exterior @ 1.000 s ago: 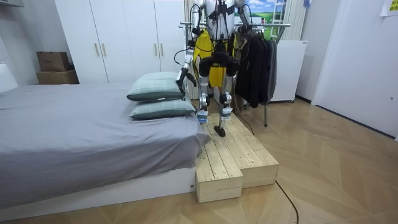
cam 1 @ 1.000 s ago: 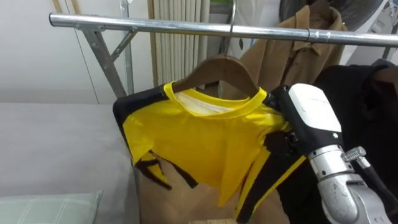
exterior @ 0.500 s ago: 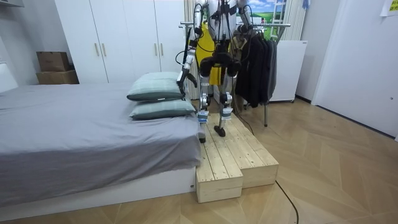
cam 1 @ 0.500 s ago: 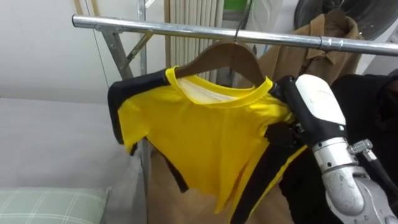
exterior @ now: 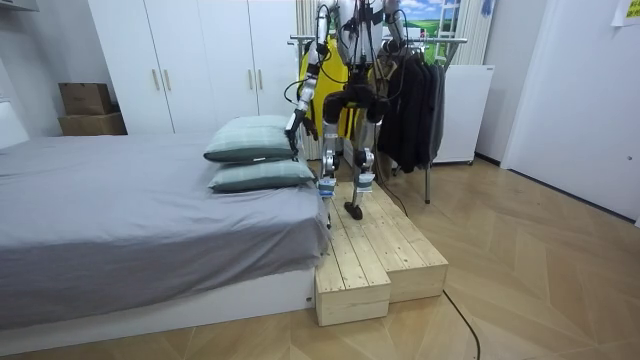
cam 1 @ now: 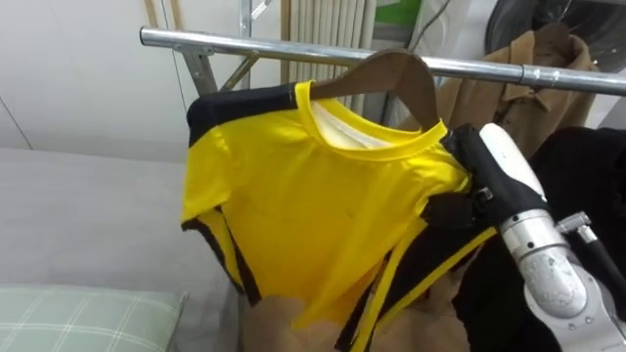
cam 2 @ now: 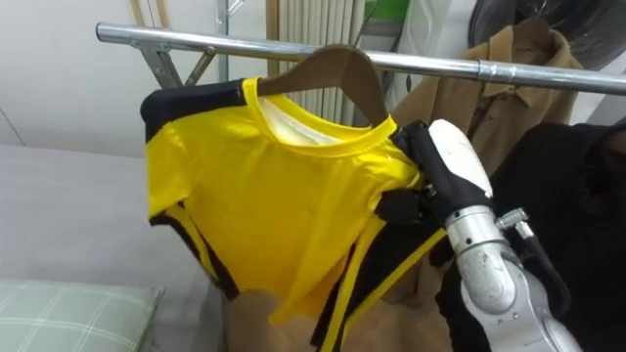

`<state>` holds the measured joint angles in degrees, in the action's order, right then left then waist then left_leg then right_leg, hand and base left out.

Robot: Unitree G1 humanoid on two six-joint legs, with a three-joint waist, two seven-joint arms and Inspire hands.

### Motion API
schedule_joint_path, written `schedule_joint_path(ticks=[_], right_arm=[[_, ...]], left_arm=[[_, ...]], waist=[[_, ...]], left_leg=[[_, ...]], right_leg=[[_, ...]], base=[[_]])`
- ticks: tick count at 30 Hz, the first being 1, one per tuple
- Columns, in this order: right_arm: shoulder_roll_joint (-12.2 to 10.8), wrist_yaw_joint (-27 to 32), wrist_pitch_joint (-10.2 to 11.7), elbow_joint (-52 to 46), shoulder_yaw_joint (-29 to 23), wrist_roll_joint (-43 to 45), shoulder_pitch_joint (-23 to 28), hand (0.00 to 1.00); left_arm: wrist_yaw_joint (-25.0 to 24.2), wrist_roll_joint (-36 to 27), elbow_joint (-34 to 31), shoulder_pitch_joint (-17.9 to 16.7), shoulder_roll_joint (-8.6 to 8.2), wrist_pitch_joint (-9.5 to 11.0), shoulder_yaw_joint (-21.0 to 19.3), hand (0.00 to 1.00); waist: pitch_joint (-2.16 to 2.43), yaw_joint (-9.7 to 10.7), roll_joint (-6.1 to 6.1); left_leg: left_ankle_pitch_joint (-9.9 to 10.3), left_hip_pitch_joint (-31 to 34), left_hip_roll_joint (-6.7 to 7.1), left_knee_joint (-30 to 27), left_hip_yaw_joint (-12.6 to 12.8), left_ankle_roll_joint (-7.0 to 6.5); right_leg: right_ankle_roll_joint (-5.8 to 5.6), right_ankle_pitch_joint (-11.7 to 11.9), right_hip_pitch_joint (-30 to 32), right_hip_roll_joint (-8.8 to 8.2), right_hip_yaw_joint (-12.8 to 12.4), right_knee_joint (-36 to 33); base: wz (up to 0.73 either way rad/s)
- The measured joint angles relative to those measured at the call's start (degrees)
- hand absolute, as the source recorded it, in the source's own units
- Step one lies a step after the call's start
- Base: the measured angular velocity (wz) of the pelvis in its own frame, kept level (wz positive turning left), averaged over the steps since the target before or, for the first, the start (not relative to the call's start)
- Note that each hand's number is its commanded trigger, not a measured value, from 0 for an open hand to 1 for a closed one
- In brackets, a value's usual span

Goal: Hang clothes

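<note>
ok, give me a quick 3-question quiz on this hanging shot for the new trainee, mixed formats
1. True or false: the yellow shirt is on a wooden hanger.
2. Multiple choice: what hangs from the rail just beyond the shirt, on the robot's right? A) a tan jacket B) a blue towel C) a red dress
3. Short answer: which of the robot's hands is up at the shirt's shoulder?

Key
1. True.
2. A.
3. The right hand, with its fingers closed on the cloth.
</note>
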<state>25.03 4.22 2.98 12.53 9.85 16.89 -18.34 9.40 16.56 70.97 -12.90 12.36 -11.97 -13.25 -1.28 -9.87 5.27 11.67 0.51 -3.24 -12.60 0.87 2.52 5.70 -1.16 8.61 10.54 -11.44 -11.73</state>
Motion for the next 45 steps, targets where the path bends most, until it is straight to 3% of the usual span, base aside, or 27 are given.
schedule_joint_path(ticks=[6,10,17,21,39,45], right_arm=[[0.0,-1.9,-0.2,7.2,0.1,-1.3,-1.4,1.00],[0.0,-2.6,-0.3,9.3,0.2,-1.3,-2.5,1.00],[0.1,-3.9,-1.1,12.8,0.2,-3.3,-6.0,1.00],[0.1,-4.4,-1.2,17.7,0.2,-3.6,-8.8,1.00],[0.1,-6.3,-1.2,25.4,0.2,-8.8,-9.5,1.00],[1.8,-8.1,-1.4,28.3,0.2,-12.5,-10.3,1.00]], left_arm=[[-0.7,0.0,0.0,-0.5,-0.01,0.3,0.2,0.00],[-1.8,0.0,0.0,-0.8,0.00,0.4,0.1,0.00],[-2.6,0.5,-0.4,-0.8,0.80,0.6,0.0,0.00],[-2.7,0.4,-0.4,-0.8,0.85,0.6,0.1,0.00],[-2.8,0.3,-0.5,-0.8,1.05,1.1,0.0,0.00],[-2.8,0.5,-0.9,-0.8,1.05,1.1,-0.1,0.00]], waist=[[0.21,-0.3,0.45],[0.20,-0.4,0.58],[0.30,-0.8,2.01],[0.31,-1.0,2.01],[0.24,-1.2,1.92],[0.24,-1.2,1.91]], left_leg=[[0.0,-0.4,0.31,-0.1,-0.6,-0.02],[0.0,-0.9,0.87,-0.1,-2.8,-0.13],[0.0,-0.9,1.05,-0.2,-3.4,-0.19],[0.1,-1.2,1.10,-0.5,-3.5,-0.34],[0.1,-1.3,1.12,-0.6,-4.2,-0.36],[0.1,-1.2,1.12,-0.6,-4.4,-0.36]], right_leg=[[0.15,-0.2,-0.5,-0.13,-0.1,0.0],[0.13,-0.2,-0.8,-0.15,-0.5,-0.1],[0.05,-0.2,-0.9,-0.36,-0.1,-0.1],[-0.02,-0.1,-1.5,-0.50,0.1,0.0],[-0.13,-0.2,-1.8,-0.62,0.8,0.1],[-0.11,-0.3,-1.8,-0.68,1.1,0.2]], base=[[0.01],[-0.05],[0.03],[0.02],[0.01],[0.01]])
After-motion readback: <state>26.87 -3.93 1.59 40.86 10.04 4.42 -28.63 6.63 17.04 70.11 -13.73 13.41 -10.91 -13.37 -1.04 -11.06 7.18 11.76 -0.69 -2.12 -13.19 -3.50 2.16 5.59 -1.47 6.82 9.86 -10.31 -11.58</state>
